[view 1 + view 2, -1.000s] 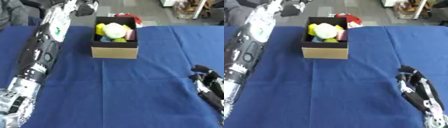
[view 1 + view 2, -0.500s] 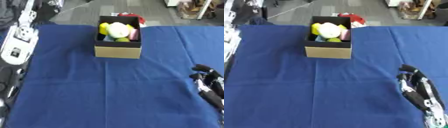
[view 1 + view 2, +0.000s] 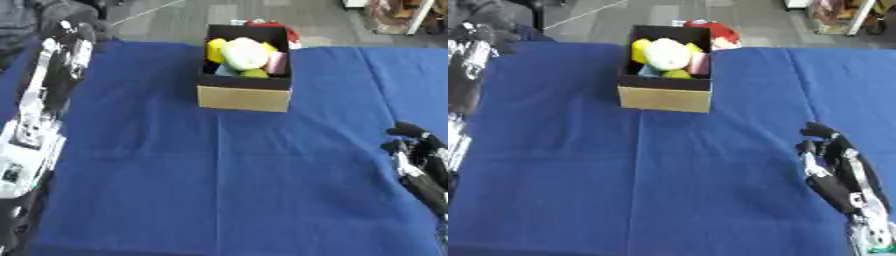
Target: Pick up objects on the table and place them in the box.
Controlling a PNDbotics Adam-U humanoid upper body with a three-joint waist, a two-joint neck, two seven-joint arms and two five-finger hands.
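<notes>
Several soft rounded toys (image 3: 245, 54) filling cardboard box (image 3: 664, 98), blue cloth table (image 3: 219, 165); right hand (image 3: 833, 162) fingers relaxed, holding nothing

box (image 3: 243, 97): cardboard, upright, open-topped, far-centre on blue cloth | contents: yellow, pale-green, pink objects (image 3: 246, 53)

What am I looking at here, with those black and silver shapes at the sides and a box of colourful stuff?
Both pictures come from the two eyes of a camera in a humanoid robot's head, looking down at a table under a blue cloth. The shapes are its arms. The left arm runs up the left edge; its hand is raised near the upper left corner. The right hand hovers near the lower right, fingers relaxed, holding nothing. The brown cardboard box holds soft colourful objects, yellow, white, pink and green. Something red lies behind it.
</notes>
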